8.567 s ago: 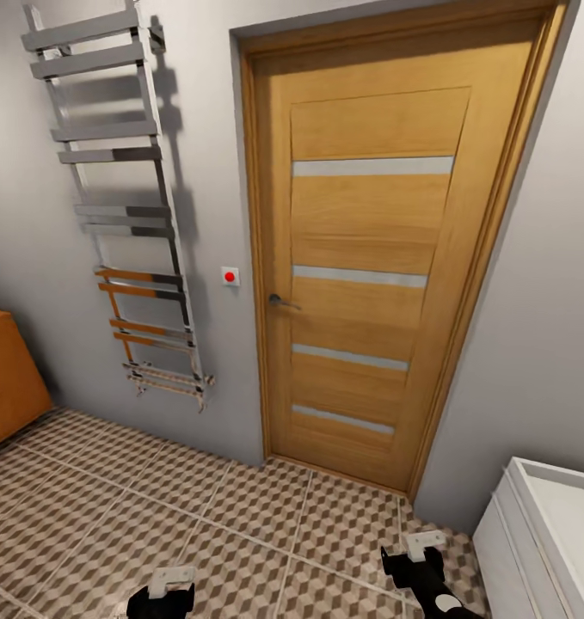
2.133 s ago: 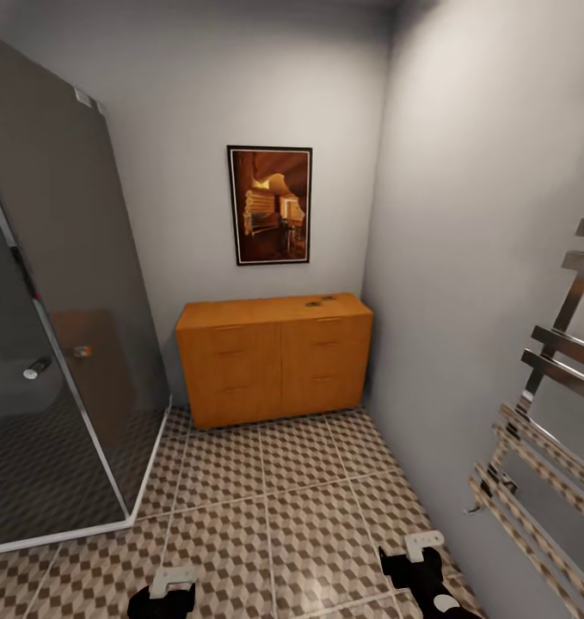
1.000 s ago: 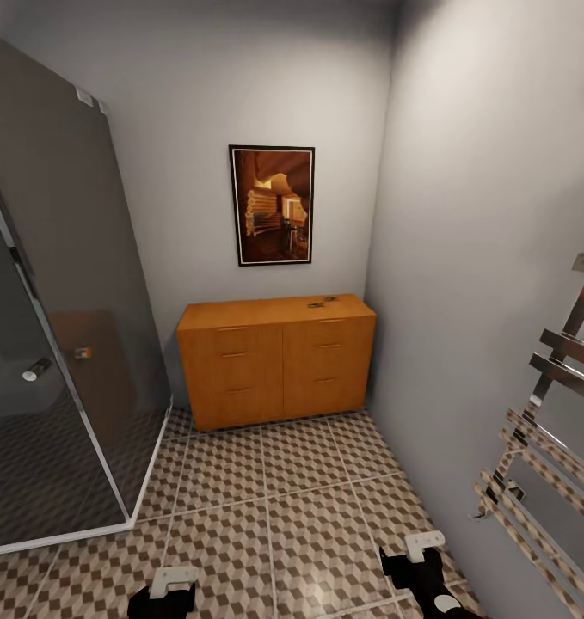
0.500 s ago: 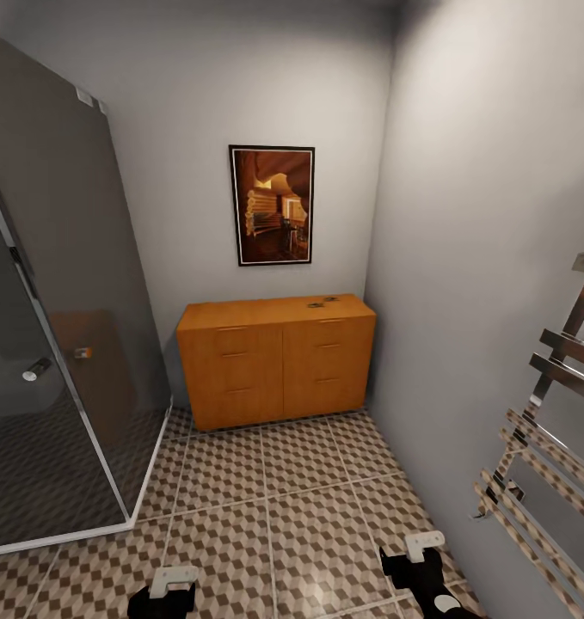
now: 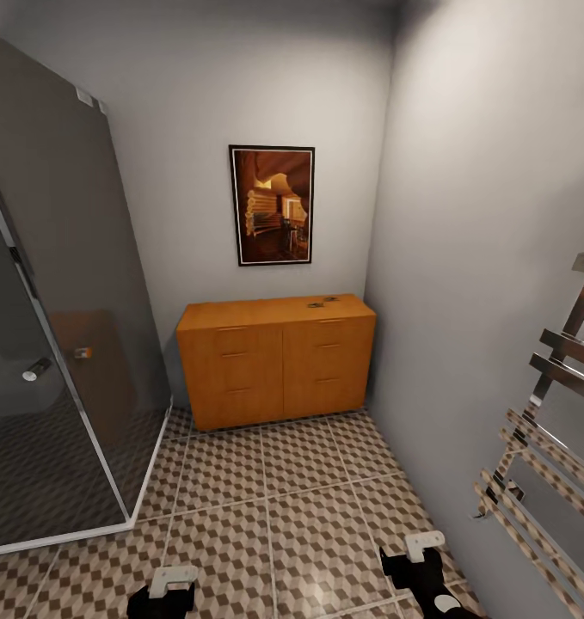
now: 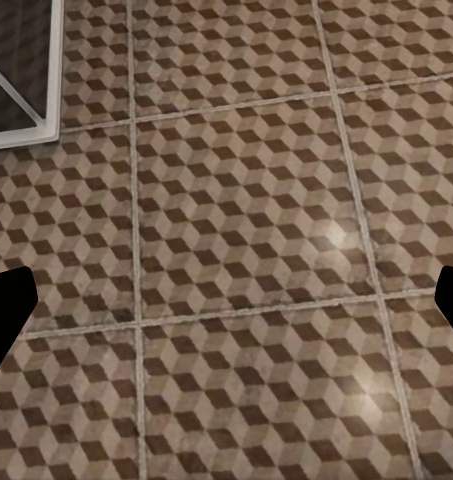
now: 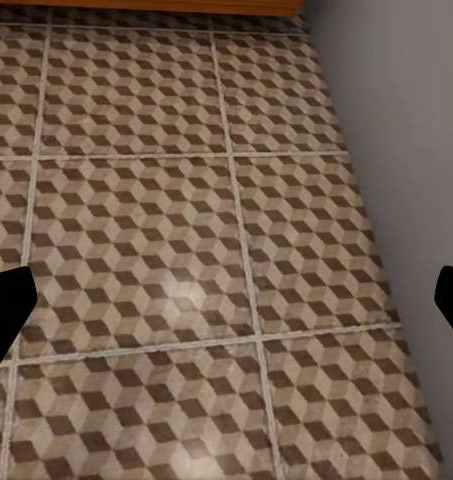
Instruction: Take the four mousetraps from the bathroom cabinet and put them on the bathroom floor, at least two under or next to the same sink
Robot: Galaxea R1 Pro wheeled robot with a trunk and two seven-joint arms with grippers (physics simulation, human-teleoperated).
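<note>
2 small dark objects, likely mousetraps (image 5: pixel 319 303), lie on top of the cabinet (image 5: pixel 276 359) at its right end in the head view, against the far wall under a framed picture (image 5: pixel 272 205). Bathroom floor (image 5: pixel 317 533) stretches toward the robot, a glass shower enclosure (image 5: pixel 59 344) on the left. Left gripper (image 5: pixel 173 585) and right gripper (image 5: pixel 423 550) hang low.

Left wrist view: fingers (image 6: pixel 6 310) spread wide over tiles.

Right wrist view: fingers (image 7: pixel 6 300) spread wide, empty, the cabinet's base ahead.
</note>
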